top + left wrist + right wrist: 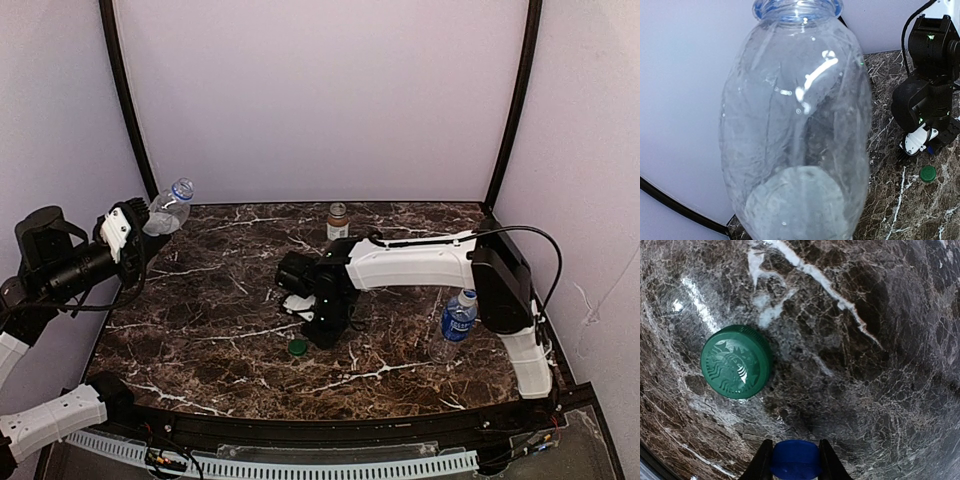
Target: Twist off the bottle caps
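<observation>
While right jaws pinch blue cap (795,459), Starbucks-logo green cap (736,361) near — left jaws seemingly grip bottle (797,125).

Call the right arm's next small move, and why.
Probably lower slightly and open the right gripper, leaving the dark blue cap on bare table beside the green cap. That cap is off its bottle, pinched between the fingers; the green cap lies loose there. The left gripper holds the clear bottle aside.
</observation>
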